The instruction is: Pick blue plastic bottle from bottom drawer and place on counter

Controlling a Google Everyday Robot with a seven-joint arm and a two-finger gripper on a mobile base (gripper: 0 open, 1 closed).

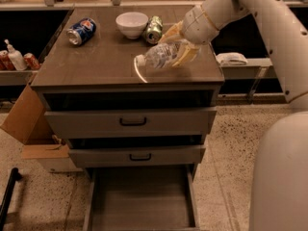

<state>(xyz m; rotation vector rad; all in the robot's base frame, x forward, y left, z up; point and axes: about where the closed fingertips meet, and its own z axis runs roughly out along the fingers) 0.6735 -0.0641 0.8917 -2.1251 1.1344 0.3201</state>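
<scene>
Far edge of the counter (pixel 103 59): a blue soda can (pixel 81 31) lies on its side at the left corner, with a white bowl (pixel 132 24) and a green can (pixel 154 29) side by side mid-edge. Toward the right edge, the gripper (pixel 171 52) clasps the blue plastic bottle (pixel 159 57), which lies sideways low over the top.

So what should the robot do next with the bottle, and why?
Probably ease down a touch and let go. The gripper holds the blue plastic bottle on its side, low over the counter near its front edge, apart from the bowl and the green can.
</scene>
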